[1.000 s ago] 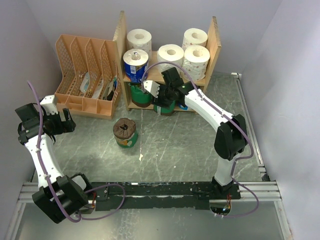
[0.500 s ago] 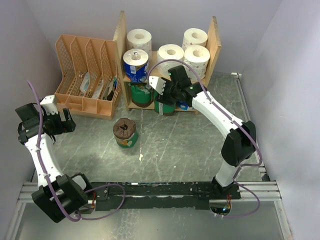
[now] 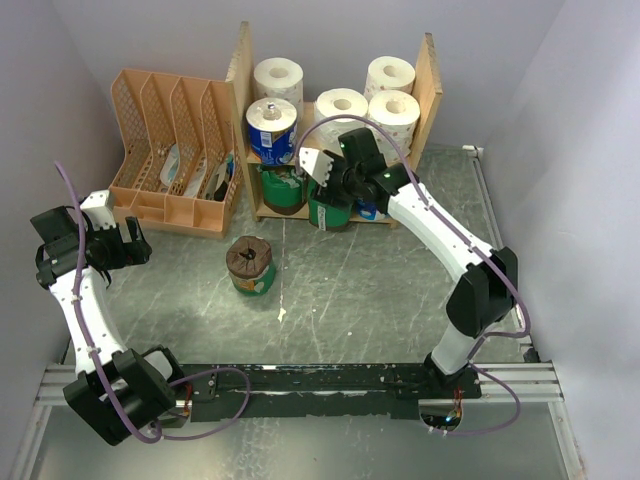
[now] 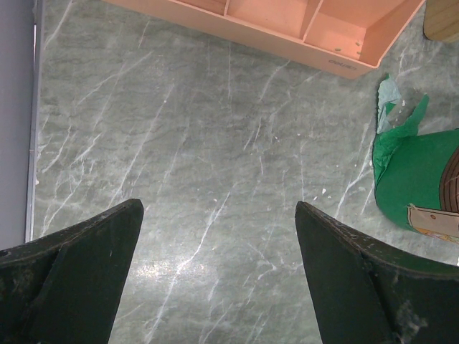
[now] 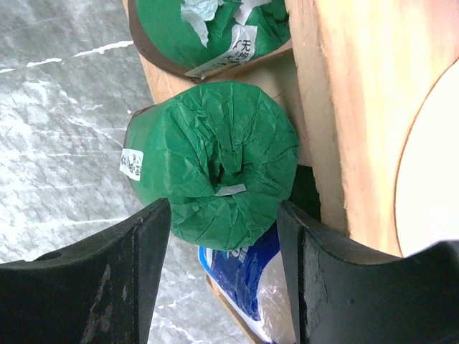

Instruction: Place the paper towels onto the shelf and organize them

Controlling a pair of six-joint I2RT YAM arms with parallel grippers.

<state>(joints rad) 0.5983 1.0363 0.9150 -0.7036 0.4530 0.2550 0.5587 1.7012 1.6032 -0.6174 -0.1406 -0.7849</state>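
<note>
Right claw (image 5: 222,208) is letting go of a green paper towel (image 5: 215,168) at the shelf's (image 5: 337,107) lower tier; left claw (image 4: 219,211) is gaping empty.

We see a marbled grey table (image 3: 380,290); shelf (image 3: 432,90) at twelve o'clock, peach organizer (image 3: 160,215) at ten; a brown-topped roll (image 3: 250,265) stands centre-left, a white scrap (image 3: 281,314) at its five.
</note>
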